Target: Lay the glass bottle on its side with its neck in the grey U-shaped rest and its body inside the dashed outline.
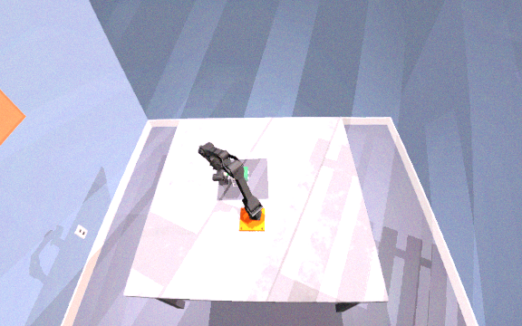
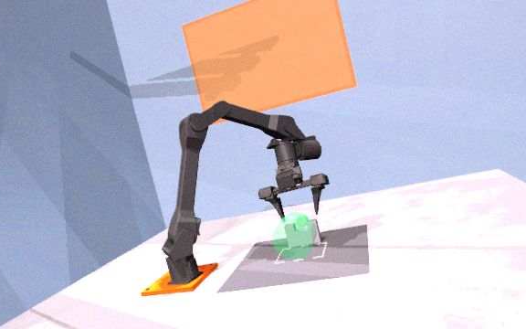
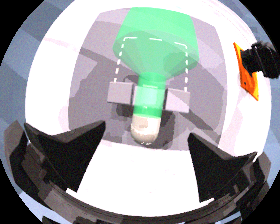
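Green glass bottle [image 1: 246, 173] [image 2: 293, 238] [image 3: 156, 45] with beige tip [image 3: 145, 130]; grey U-shaped rest [image 2: 318, 232] [image 3: 120, 93]; white dashed outline [image 2: 324, 250] [image 3: 186, 65]; orange base plate [image 1: 252, 227] [image 2: 153, 290] [image 3: 248, 85]

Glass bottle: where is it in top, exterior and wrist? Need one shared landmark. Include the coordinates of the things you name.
Top: green glass bottle [image 1: 246, 173] [image 2: 292, 249] [image 3: 156, 30] just left of picture centre, mostly hidden under the arm.
Exterior: right of centre, below the open jaws, its round base end facing the camera.
Wrist: upper middle, body at top, neck pointing down between the grey rest's two blocks.
Shared landmark: orange base plate [image 1: 252, 227] [image 2: 154, 291] [image 3: 249, 86], below the bottle in top, left in exterior, right in wrist.
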`<state>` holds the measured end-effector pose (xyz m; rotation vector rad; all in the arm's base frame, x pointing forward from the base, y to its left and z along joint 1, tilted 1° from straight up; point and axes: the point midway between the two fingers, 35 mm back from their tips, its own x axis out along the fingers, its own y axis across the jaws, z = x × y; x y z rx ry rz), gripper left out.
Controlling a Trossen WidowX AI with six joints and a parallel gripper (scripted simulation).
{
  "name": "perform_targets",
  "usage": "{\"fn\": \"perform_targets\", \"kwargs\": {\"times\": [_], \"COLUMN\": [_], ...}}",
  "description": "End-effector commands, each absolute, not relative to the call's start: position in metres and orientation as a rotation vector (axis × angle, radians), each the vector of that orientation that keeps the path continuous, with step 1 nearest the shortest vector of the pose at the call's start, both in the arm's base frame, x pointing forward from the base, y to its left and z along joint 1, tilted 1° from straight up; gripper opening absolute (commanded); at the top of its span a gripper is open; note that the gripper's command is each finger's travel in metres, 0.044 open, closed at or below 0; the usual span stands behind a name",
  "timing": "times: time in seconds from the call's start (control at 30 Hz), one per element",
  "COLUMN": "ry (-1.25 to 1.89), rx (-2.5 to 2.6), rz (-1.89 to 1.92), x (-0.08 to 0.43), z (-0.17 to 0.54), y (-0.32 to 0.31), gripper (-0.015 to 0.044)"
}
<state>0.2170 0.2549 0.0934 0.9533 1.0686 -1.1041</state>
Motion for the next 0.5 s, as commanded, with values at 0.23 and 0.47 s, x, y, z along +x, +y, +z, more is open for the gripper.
{"fn": "perform_targets", "kwargs": {"times": [0.23, 0.47], "ry": [1.32, 1.32], "rx": [1.077, 1.077], "rz": [-1.025, -1.025], "x": [0.226, 0.226], "z": [0.156, 0.157], "y": [0.242, 0.242], "gripper": [0.044, 0.044]}}
